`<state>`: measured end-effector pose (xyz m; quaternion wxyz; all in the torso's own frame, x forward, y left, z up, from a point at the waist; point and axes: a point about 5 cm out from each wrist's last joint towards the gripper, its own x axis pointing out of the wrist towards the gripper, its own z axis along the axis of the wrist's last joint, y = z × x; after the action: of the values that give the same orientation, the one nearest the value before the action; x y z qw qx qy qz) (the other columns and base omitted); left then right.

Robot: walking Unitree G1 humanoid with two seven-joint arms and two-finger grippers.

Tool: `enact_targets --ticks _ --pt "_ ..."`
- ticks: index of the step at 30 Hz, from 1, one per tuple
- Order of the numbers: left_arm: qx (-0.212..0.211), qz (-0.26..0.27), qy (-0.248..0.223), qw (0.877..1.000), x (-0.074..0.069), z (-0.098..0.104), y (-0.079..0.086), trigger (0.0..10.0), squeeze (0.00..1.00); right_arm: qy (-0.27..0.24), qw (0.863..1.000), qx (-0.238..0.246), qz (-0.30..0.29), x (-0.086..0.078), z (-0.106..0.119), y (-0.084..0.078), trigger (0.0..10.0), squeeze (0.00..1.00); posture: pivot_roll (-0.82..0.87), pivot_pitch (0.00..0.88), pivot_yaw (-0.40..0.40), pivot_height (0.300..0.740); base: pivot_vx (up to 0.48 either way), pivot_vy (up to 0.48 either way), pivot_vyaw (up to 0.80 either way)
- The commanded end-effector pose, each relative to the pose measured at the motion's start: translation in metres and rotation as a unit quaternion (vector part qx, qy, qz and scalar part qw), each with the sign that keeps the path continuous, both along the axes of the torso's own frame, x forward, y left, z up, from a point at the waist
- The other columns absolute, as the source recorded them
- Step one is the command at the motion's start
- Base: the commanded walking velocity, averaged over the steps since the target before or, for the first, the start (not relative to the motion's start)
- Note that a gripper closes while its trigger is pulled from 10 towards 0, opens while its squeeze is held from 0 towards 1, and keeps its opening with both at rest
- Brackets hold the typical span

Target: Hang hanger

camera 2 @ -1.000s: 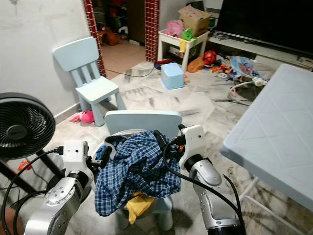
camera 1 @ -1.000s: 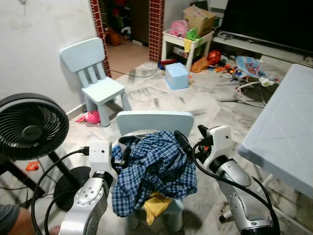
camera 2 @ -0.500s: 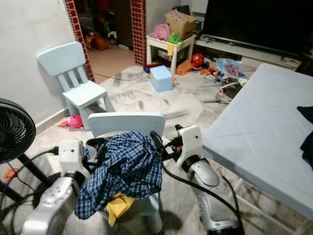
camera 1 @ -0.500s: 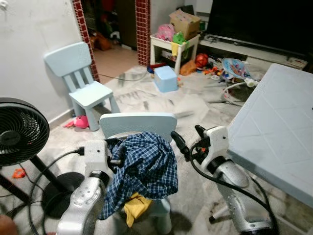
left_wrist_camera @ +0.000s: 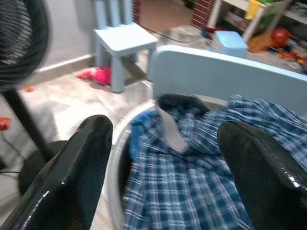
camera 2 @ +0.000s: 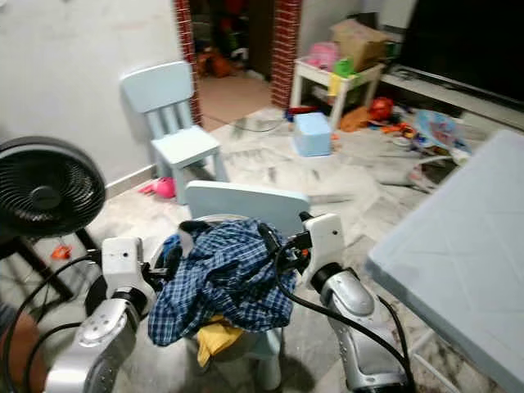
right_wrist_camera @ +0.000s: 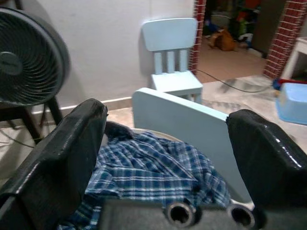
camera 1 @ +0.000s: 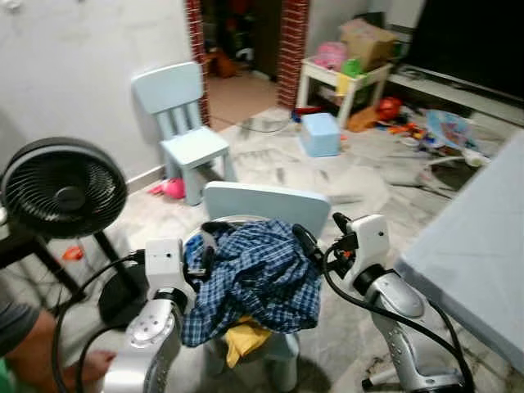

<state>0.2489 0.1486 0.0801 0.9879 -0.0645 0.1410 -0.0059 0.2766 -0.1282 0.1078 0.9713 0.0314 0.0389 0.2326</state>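
A blue-and-white plaid shirt (camera 1: 258,278) lies crumpled in a heap on the seat of a small pale-blue chair (camera 1: 270,201), inside a round pale basin (left_wrist_camera: 115,158) whose rim curves around it. The cloth is bunched and folded over itself, a dark collar (left_wrist_camera: 177,103) uppermost near the chair's back, and a yellow cloth (camera 1: 243,337) pokes out beneath its front edge. I cannot make out a hanger itself in the pile.

The left claw (camera 1: 203,260) sits at the shirt's left edge, its two black fingers (left_wrist_camera: 79,163) spread wide with the cloth between them, gripping nothing. The right claw (camera 1: 315,244) hangs at the shirt's right edge, fingers (right_wrist_camera: 72,143) likewise spread apart and empty.

A black floor fan (camera 1: 61,188) stands to the left, a second pale-blue chair (camera 1: 180,131) by the white wall behind, and a pale tabletop (camera 1: 483,237) to the right.
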Motion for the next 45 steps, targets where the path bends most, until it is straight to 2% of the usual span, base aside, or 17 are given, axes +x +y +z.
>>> enact_targets --ticks 1,5,10,15,19,23,25,27,30,32,36,37,40,43,45 --pt "-0.001 -0.006 0.000 1.000 0.001 0.000 -0.005 10.0 0.00 -0.008 1.000 -0.005 -0.004 0.000 0.005 -0.003 10.0 0.00 -0.08 0.000 -0.013 0.740 0.000 0.000 0.80" --pt "-0.005 0.004 0.007 1.000 0.002 -0.002 -0.003 10.0 0.00 -0.007 1.000 -0.005 -0.004 0.000 0.005 -0.003 10.0 0.00 -0.08 0.000 -0.016 0.740 0.000 0.000 0.75" --pt "-0.013 0.014 0.012 1.000 0.008 -0.003 -0.001 10.0 0.00 -0.006 1.000 -0.005 -0.003 -0.001 0.007 -0.003 10.0 0.00 -0.09 0.000 -0.022 0.740 0.000 0.000 0.00" --pt "-0.109 0.046 0.046 0.992 0.020 -0.013 -0.010 10.0 0.00 -0.012 1.000 -0.011 -0.001 -0.004 0.015 -0.006 10.0 0.00 -0.13 0.000 -0.042 0.740 0.000 0.000 0.00" --pt "-0.141 0.050 0.061 0.987 0.026 -0.020 -0.018 10.0 0.00 -0.014 1.000 -0.019 -0.001 -0.008 0.018 -0.011 10.0 0.00 -0.16 0.000 -0.053 0.740 0.000 0.000 0.00" --pt "-0.130 0.049 0.074 0.988 0.030 -0.026 -0.021 10.0 0.00 -0.013 0.999 -0.032 0.001 -0.012 0.021 -0.017 10.0 0.00 -0.20 0.000 -0.060 0.740 0.000 0.000 0.00" --pt "-0.074 0.054 0.066 0.994 0.032 -0.025 -0.009 10.0 0.00 -0.009 0.999 -0.053 -0.004 -0.018 0.023 -0.029 10.0 0.00 -0.22 0.000 -0.065 0.740 0.000 0.000 0.00" --pt "-0.049 0.065 0.063 0.995 0.033 -0.025 0.004 10.0 0.00 -0.006 0.998 -0.058 -0.009 -0.021 0.024 -0.034 10.0 0.00 -0.22 0.000 -0.066 0.740 0.000 0.000 0.00" --pt "-0.058 0.069 0.069 0.994 0.039 -0.030 0.019 10.0 0.00 -0.003 0.998 -0.059 -0.009 -0.023 0.026 -0.033 10.0 0.00 -0.23 0.005 -0.069 0.740 0.000 0.000 0.00" --pt "-0.071 0.067 0.073 0.992 0.042 -0.032 0.022 10.0 0.00 -0.004 0.998 -0.060 -0.006 -0.024 0.028 -0.030 10.0 0.00 -0.23 0.009 -0.069 0.740 0.000 0.000 0.00" --pt "-0.112 0.036 0.069 0.991 0.054 -0.032 0.010 10.0 0.00 -0.014 0.998 -0.064 0.002 -0.028 0.035 -0.024 10.0 0.00 -0.25 0.019 -0.069 0.740 0.000 0.000 0.00" --pt "-0.119 0.015 0.071 0.990 0.059 -0.035 0.000 10.0 0.00 -0.018 0.998 -0.064 -0.001 -0.030 0.039 -0.026 10.0 0.00 -0.26 0.025 -0.069 0.740 0.000 0.000 0.00" --pt "-0.137 0.003 0.068 0.988 0.063 -0.036 -0.010 10.0 0.00 -0.020 0.997 -0.068 -0.006 -0.033 0.042 -0.030 10.0 0.00 -0.28 0.030 -0.067 0.740 0.000 0.000 0.00" --pt "-0.148 -0.036 0.061 0.986 0.072 -0.032 -0.030 10.0 0.00 -0.020 0.996 -0.079 -0.020 -0.036 0.046 -0.038 10.0 0.00 -0.32 0.045 -0.064 0.740 0.000 0.000 0.00" --pt "-0.147 -0.040 0.059 0.987 0.074 -0.031 -0.033 10.0 0.00 -0.020 0.996 -0.080 -0.022 -0.037 0.048 -0.039 10.0 0.00 -0.32 0.048 -0.063 0.740 0.000 0.000 0.00"
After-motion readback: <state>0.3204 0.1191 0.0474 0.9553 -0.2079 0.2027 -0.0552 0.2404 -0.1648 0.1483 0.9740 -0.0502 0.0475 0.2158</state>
